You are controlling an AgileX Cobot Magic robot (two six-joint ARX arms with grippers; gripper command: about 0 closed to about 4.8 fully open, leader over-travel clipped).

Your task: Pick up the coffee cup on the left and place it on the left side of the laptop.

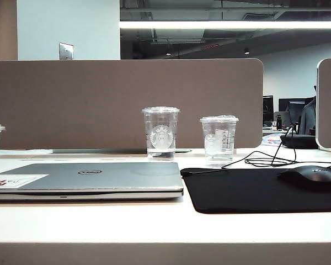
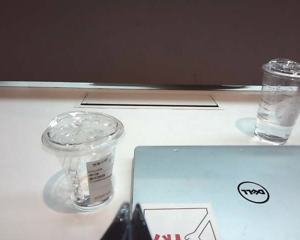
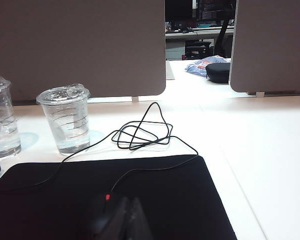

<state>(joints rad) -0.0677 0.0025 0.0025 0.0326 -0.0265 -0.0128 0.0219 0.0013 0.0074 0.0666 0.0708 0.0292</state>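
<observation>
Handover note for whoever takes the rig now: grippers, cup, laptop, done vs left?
Left gripper: shut, empty, hanging back just short of the coffee cup.
Right gripper: shut, empty, over the mouse pad by the mouse.
Coffee cup: upright, lid on, on the table directly left of the laptop, apart from it.
Done: placement looks complete.
Left: nothing apparent; just confirm the position is accepted.

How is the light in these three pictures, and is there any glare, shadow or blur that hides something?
Exterior view: a ceiling light strip blows out white; the mouse is a dark shape on the black mouse pad.
Left wrist view: sharp; the coffee cup casts a soft shadow, and the shut left gripper is dark.
Right wrist view: the shut right gripper is blurred against the pad.
</observation>
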